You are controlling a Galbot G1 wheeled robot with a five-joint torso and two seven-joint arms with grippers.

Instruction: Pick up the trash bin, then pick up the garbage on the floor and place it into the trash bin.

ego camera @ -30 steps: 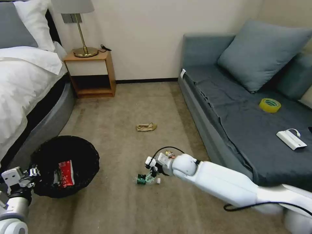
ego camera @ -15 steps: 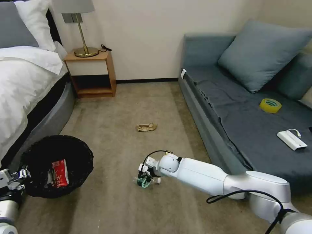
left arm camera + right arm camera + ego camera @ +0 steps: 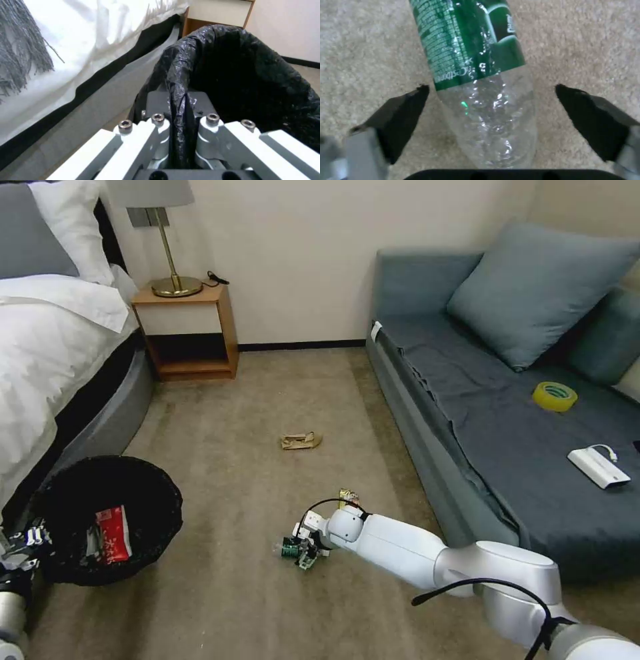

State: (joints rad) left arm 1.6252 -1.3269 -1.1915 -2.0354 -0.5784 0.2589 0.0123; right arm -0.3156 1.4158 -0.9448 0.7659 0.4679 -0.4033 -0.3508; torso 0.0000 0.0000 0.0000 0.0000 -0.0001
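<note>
The trash bin (image 3: 143, 493), lined with a crinkly black bag, hangs low at my left with a red-white wrapper (image 3: 110, 525) inside. My left gripper (image 3: 23, 543) is shut on the bin's rim; the bag (image 3: 246, 75) is pinched between its fingers (image 3: 156, 125). A clear bottle with a green label (image 3: 288, 548) lies on the carpet. My right gripper (image 3: 305, 553) is down at it and open. Its black pads (image 3: 403, 117) stand on either side of the bottle (image 3: 480, 75) without touching. Crumpled tan paper (image 3: 300, 440) and a gold-brown snack wrapper (image 3: 347, 496) lie farther off on the floor.
A bed (image 3: 47, 353) runs along the left and a nightstand with a lamp (image 3: 187, 327) stands at the back wall. The grey sofa (image 3: 507, 433) on the right carries a yellow tape roll (image 3: 553, 396) and a white box with a cable (image 3: 598, 465). Open carpet lies between.
My right arm has dropped, bringing the open gripper down around the bottle. The left arm has drawn the bin to the left.
</note>
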